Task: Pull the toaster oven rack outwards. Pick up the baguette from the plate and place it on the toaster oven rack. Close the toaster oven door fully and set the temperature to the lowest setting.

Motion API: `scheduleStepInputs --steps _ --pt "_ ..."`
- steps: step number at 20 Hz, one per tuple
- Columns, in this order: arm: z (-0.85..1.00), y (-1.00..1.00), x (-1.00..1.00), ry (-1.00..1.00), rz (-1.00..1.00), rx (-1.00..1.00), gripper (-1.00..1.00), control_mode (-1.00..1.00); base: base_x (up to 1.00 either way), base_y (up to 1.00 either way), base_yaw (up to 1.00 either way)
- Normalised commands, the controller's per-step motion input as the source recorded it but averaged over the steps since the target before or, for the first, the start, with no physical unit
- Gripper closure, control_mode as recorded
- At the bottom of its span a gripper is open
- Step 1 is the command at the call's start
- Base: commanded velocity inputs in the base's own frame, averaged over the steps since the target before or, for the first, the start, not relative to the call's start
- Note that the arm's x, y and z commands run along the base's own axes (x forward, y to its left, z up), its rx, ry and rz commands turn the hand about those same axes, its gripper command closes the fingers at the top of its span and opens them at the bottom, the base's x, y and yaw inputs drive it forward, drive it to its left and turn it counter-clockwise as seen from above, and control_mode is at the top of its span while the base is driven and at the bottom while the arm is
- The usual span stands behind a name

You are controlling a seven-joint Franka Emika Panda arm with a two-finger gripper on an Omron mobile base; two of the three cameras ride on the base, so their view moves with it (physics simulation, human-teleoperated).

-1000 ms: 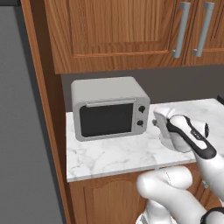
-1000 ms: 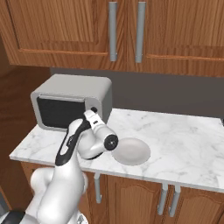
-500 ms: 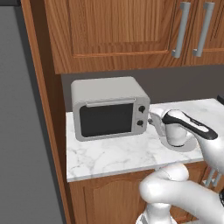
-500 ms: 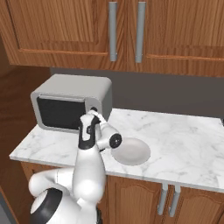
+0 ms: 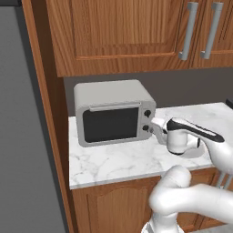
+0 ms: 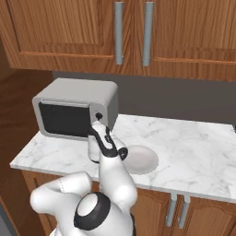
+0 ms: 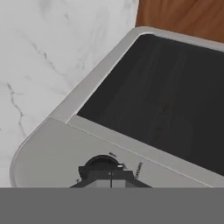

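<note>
Toaster oven door [image 5: 110, 124] shut, fingers [image 7: 110, 178] pinched on lower knob [image 5: 146, 129], empty plate [image 6: 141, 159] on marble table [image 5: 118, 159]

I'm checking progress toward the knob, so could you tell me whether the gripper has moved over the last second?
Yes. The gripper has moved left across the counter toward the oven, and now sits at its lower knob.

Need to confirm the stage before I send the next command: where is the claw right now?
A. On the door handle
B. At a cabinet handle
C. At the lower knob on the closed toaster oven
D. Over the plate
C: the claw sits against the lower knob of the toaster oven, whose toaster oven door is shut.
</note>
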Motion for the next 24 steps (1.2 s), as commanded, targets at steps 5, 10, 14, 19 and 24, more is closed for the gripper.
scheduleStepInputs --steps 5,10,14,19,24 --pt "-0.05 0.03 0.32 -0.16 0.02 0.0 1.0 -1.0 0.0 0.0 0.0" --pt "0.0 0.0 0.33 -0.11 0.0 -0.01 1.0 -1.0 0.0 0.0 0.0" --pt "-0.01 0.0 0.28 0.0 0.0 -0.04 1.0 -1.0 0.0 0.0 0.0" --pt "0.0 0.0 0.29 0.0 0.0 -0.03 1.0 -1.0 0.0 0.0 0.0" --pt "-0.06 0.03 0.09 0.0 0.04 -0.14 1.0 -1.0 0.0 0.0 0.0"
